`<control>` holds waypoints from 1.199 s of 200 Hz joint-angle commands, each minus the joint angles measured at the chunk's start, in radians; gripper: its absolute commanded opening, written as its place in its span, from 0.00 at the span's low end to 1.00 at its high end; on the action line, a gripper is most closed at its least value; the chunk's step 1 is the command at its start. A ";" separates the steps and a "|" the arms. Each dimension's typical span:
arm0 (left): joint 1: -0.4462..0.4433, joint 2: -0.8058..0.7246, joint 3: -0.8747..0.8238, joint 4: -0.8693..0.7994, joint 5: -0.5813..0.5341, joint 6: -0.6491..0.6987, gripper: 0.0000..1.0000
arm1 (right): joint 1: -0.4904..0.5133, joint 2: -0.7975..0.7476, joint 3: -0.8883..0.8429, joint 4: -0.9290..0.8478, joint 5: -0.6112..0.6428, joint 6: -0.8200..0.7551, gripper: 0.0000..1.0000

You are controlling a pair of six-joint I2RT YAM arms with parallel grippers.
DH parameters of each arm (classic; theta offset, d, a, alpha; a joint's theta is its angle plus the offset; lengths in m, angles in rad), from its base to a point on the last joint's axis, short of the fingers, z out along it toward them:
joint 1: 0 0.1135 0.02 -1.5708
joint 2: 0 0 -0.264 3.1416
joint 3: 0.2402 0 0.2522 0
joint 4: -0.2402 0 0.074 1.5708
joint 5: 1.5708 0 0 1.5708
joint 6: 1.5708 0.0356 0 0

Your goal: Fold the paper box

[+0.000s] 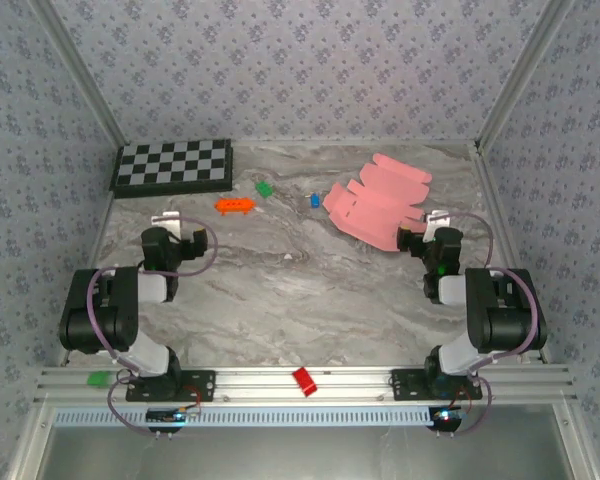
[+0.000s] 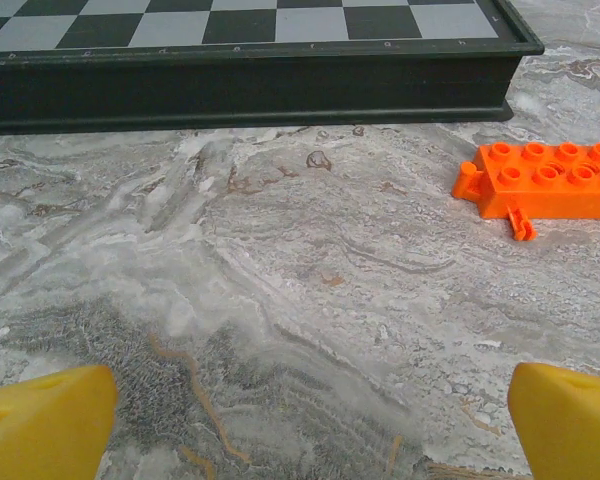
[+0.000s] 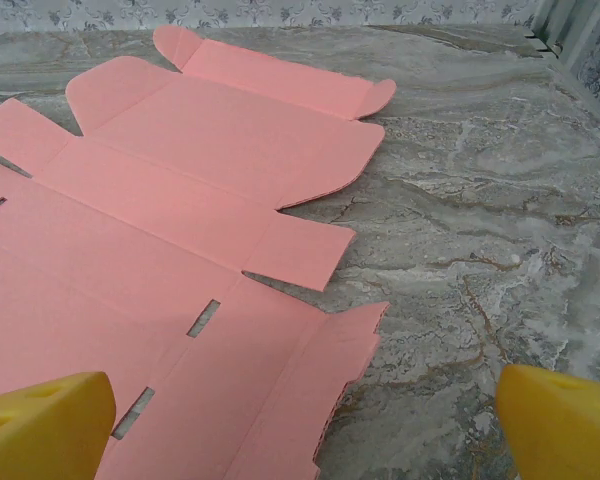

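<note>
Left jaws spread wide, nothing between the yellow fingers (image 2: pixel 42 425), bare marbled surface (image 2: pixel 280 300) under them. Ahead and to their right we see an orange brick (image 2: pixel 550 180), studs up. Further ahead, a chessboard (image 2: pixel 240 90) lies flat across the view.

Right jaws also spread wide, gripping nothing. Their left finger (image 3: pixel 40 425) sits over the paper box (image 3: pixel 180 250), right finger over bare surface. The box is an unfolded pink sheet, flat on the surface, reaching ahead and to the left of these jaws.

From the top view: a green bit (image 1: pixel 264 187) and a blue bit (image 1: pixel 315 200) lie between brick and sheet.
</note>
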 commanded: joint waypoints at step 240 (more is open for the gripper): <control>-0.021 -0.285 0.263 -0.721 -0.159 -0.276 1.00 | 0.009 -0.204 0.322 -0.729 0.065 0.048 0.99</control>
